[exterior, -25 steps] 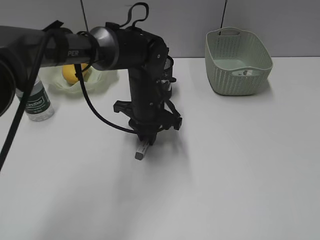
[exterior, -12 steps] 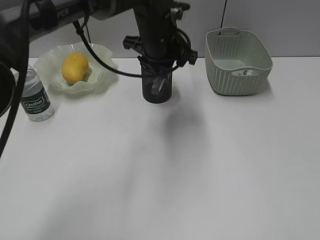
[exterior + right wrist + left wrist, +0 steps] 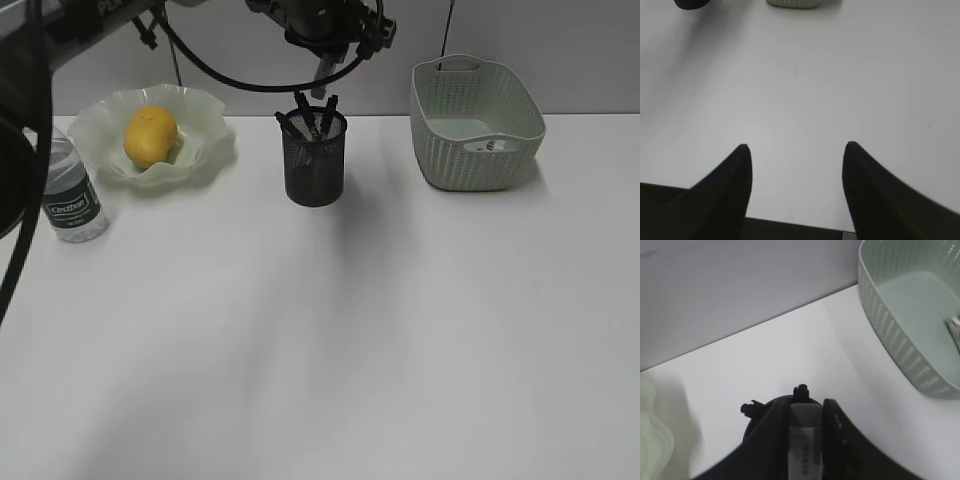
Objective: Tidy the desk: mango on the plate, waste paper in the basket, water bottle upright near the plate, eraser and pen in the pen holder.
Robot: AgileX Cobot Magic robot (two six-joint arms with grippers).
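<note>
My left gripper hangs above the black mesh pen holder, shut on the grey eraser. In the left wrist view the eraser sits upright between the fingers, right over the holder's rim. Pens stand in the holder. The mango lies on the ruffled green plate. Left of the plate, the water bottle stands upright. The waste paper lies inside the green basket. My right gripper is open over bare desk, nothing between its fingers.
The basket stands close to the right of the pen holder, by the back wall. The left arm's cables loop over the plate side. The desk's near edge shows under the right gripper.
The left arm has lifted the eraser off the middle of the desk, carried it back to the pen holder, and now holds it higher above the cup. The right gripper stays open.
</note>
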